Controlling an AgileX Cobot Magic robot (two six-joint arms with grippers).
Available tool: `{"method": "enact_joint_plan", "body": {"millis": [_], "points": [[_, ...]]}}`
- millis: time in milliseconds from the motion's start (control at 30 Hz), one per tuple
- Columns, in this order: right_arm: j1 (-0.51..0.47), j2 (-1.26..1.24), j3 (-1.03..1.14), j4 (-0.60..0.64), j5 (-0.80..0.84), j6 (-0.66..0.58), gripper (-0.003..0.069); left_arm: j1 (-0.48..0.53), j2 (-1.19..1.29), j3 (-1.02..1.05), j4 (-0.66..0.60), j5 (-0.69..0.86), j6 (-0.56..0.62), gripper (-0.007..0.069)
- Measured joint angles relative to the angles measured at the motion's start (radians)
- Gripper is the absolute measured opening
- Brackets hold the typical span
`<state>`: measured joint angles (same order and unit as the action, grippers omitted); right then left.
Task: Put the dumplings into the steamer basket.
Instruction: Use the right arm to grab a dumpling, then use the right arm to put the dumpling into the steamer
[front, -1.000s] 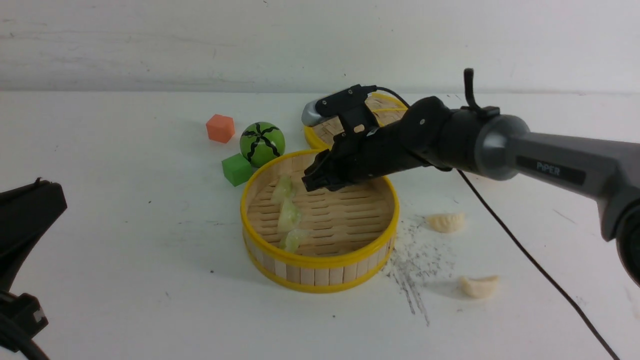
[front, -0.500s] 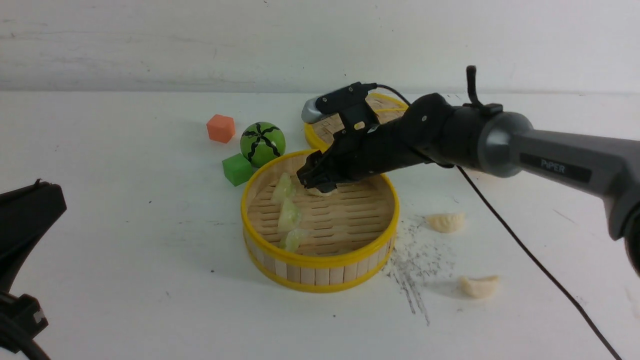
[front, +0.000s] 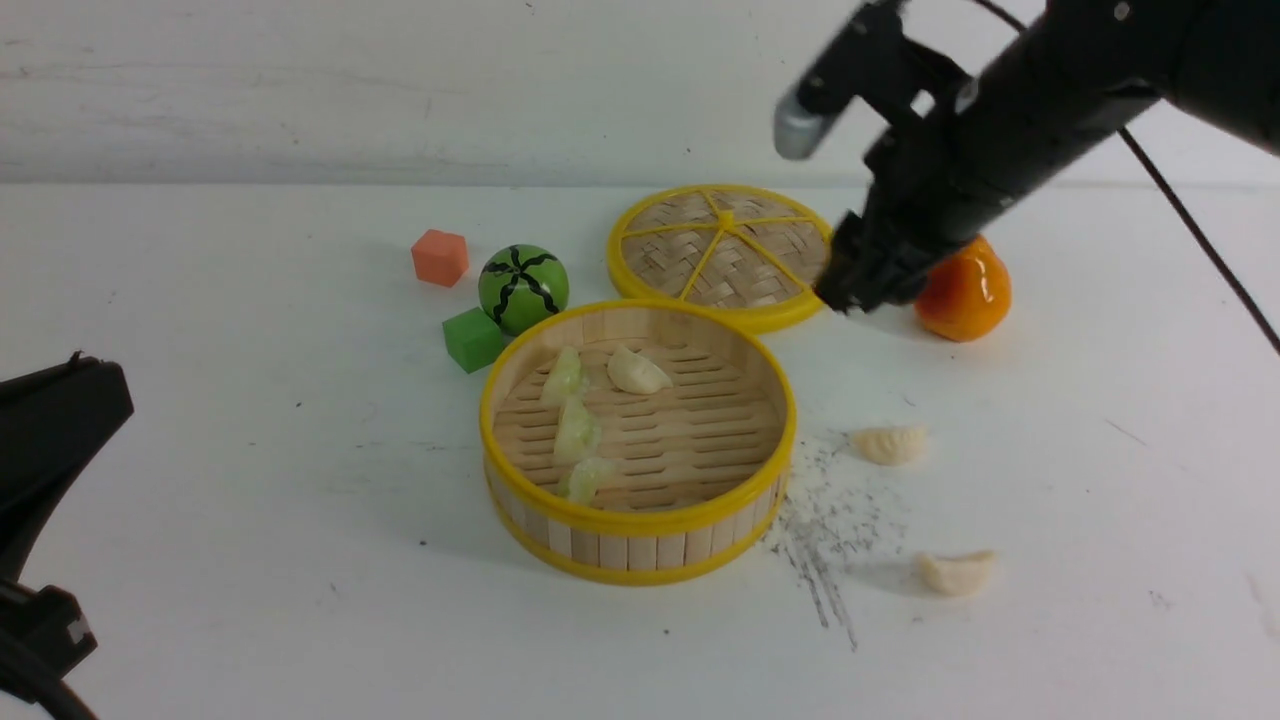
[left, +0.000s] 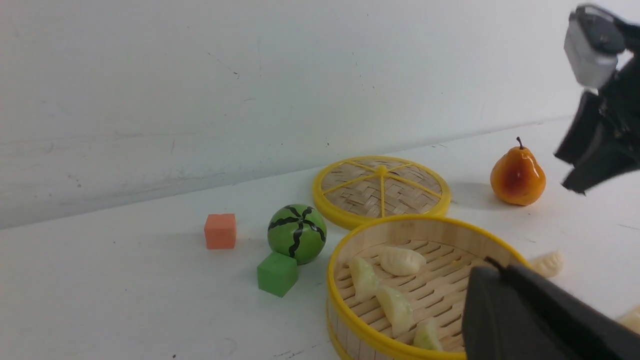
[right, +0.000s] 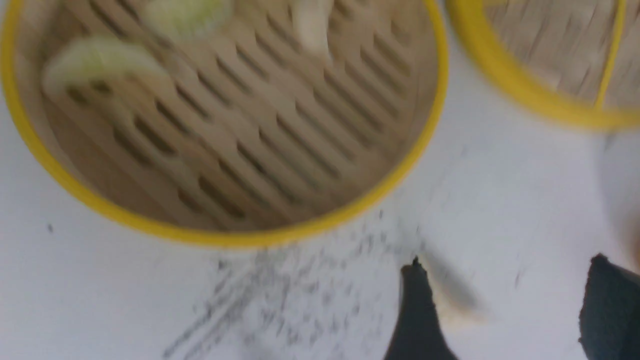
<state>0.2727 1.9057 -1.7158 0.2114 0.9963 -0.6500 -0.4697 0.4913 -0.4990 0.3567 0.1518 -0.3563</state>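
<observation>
Four dumplings (left: 402, 260), one cream-white and three pale green, lie inside the steamer basket (left: 425, 231); a woven lid (left: 382, 187), watermelon ball (left: 297, 240) and green cube (left: 277, 273) sit just beside it, an orange pear (left: 517, 175) farther off.

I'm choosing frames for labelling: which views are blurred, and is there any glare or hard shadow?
Right wrist view: heavily smeared; the round bamboo steamer basket with yellow rim streaks and the pale green crescent dumplings are smudges. Front view: objects sharp, shadows soft, only the right arm's black pincer slightly blurred. Left wrist view: mostly sharp, a small glare spot on the glossy orange pear.
</observation>
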Motion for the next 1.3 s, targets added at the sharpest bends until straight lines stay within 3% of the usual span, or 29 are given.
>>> {"method": "enact_joint_plan", "body": {"millis": [167,433,667,700,767,800,833,933,1200,1300], "points": [[-0.026,0.100,0.032,-0.017,-0.004,-0.007,0.0405,0.000,0.000,0.000,-0.007,-0.006,0.000,-0.0013],[-0.014,0.239,0.036,-0.022,-0.170,-0.125,0.0403,0.000,0.000,0.000,-0.011,-0.002,0.000,-0.0013],[-0.020,0.282,0.029,-0.050,-0.168,-0.127,0.0382,0.000,0.000,0.000,-0.011,0.001,0.000,-0.0013],[-0.020,0.283,0.027,-0.050,-0.163,-0.123,0.0372,0.000,0.000,0.000,-0.011,0.001,0.000,-0.0012],[-0.020,0.283,0.026,-0.048,-0.141,-0.095,0.0282,0.000,0.000,0.000,-0.011,0.001,0.000,-0.0012],[-0.020,0.283,0.026,-0.048,-0.141,-0.095,0.0282,0.000,0.000,0.000,-0.011,0.001,0.000,-0.0012],[-0.019,0.283,0.024,-0.051,-0.124,-0.077,0.0215,0.000,0.000,0.000,-0.011,0.001,0.000,-0.0012],[-0.019,0.279,0.021,-0.058,-0.088,-0.056,0.0135,0.000,0.000,0.000,-0.011,0.001,0.000,-0.0012],[-0.020,0.255,-0.115,-0.070,0.071,0.024,0.0139,0.000,0.000,0.000,-0.011,0.001,0.000,-0.0008],[-0.020,0.236,-0.234,0.041,0.091,0.087,0.0139,0.000,0.000,0.000,-0.011,0.000,0.000,-0.0005]]}}
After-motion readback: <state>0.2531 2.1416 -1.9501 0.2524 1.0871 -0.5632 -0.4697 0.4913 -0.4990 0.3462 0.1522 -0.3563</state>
